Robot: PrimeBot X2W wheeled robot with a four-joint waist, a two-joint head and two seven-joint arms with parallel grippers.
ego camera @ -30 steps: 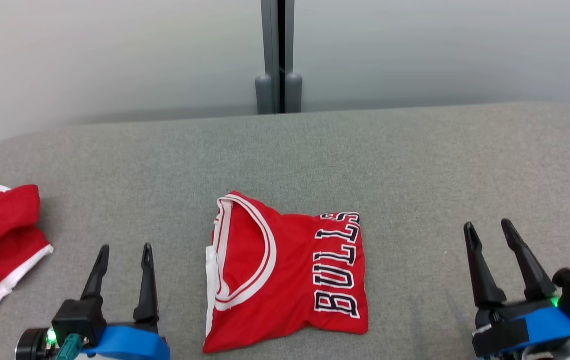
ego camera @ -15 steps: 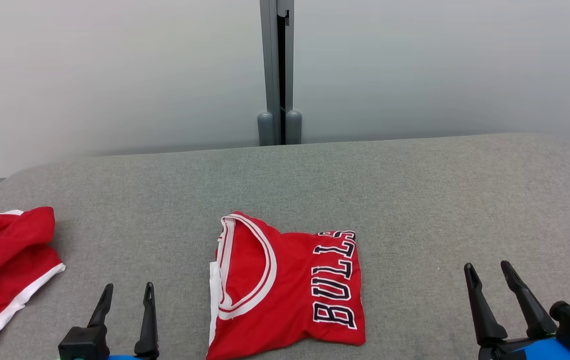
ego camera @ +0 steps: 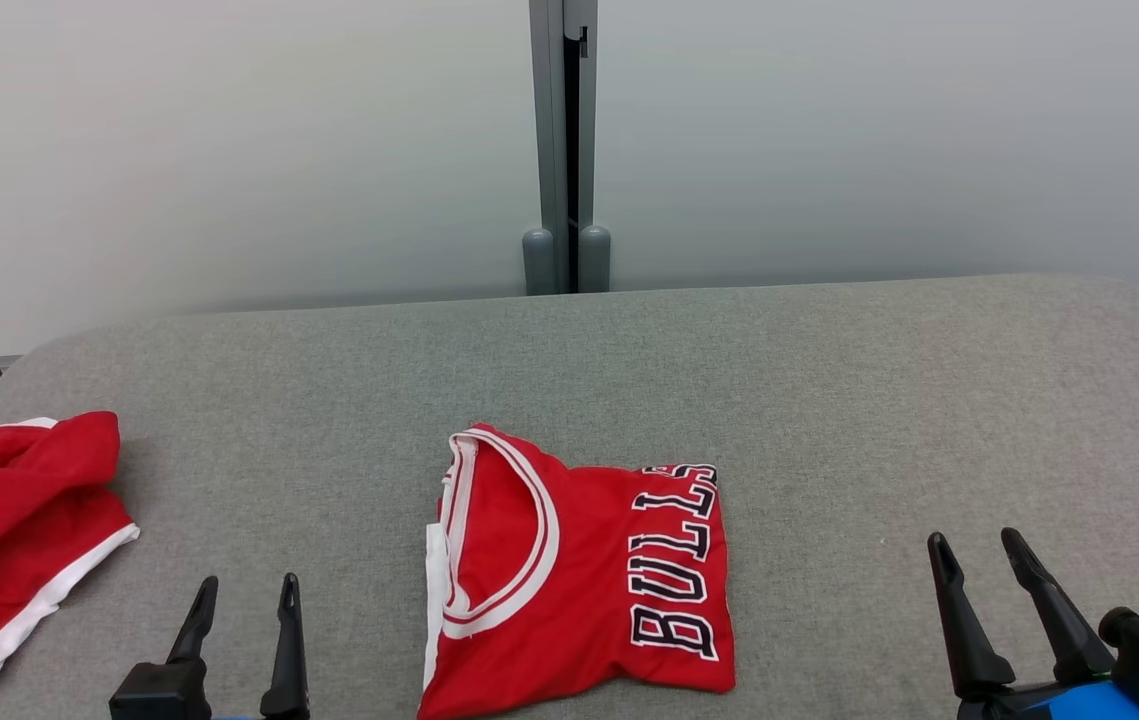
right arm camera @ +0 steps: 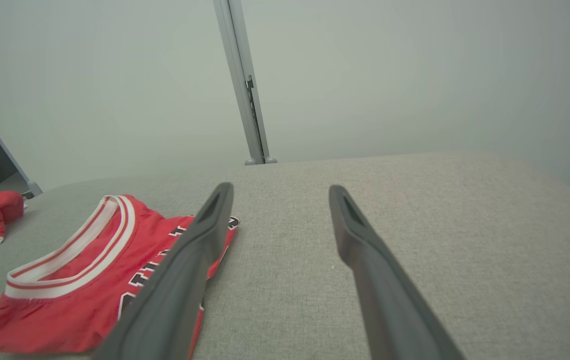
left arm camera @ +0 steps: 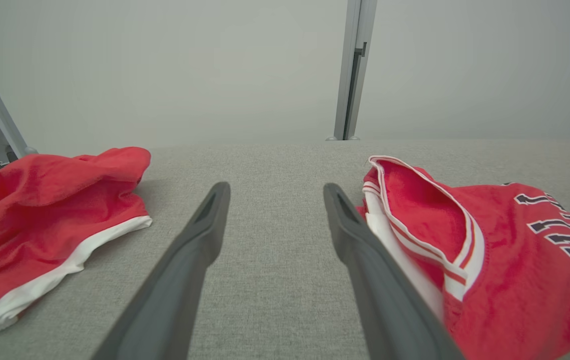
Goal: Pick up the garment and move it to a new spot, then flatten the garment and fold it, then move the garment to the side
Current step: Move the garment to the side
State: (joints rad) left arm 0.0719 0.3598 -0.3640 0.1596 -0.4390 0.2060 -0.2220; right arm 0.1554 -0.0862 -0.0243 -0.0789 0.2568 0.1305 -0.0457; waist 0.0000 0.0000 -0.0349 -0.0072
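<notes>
The folded red jersey with white trim (ego camera: 574, 580) lies flat at lower centre on the grey fabric-covered table (ego camera: 829, 400). The left gripper (ego camera: 249, 582), lower left, and right gripper (ego camera: 974, 537), lower right, flank it, jaws spread, empty. A crumpled red-and-white cloth (ego camera: 9, 540) sits at the left edge.

Folded red fabric jersey (ego camera: 579, 600) carries white striped trim and dark, white-outlined lettering. Crumpled red cloth (ego camera: 9, 520) carries a white band. Fabric worktop (ego camera: 829, 400) is grey.

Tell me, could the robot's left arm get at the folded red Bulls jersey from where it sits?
Probably yes. The left gripper stands open beside the Bulls jersey, with only bare grey fabric surface between them.
</notes>
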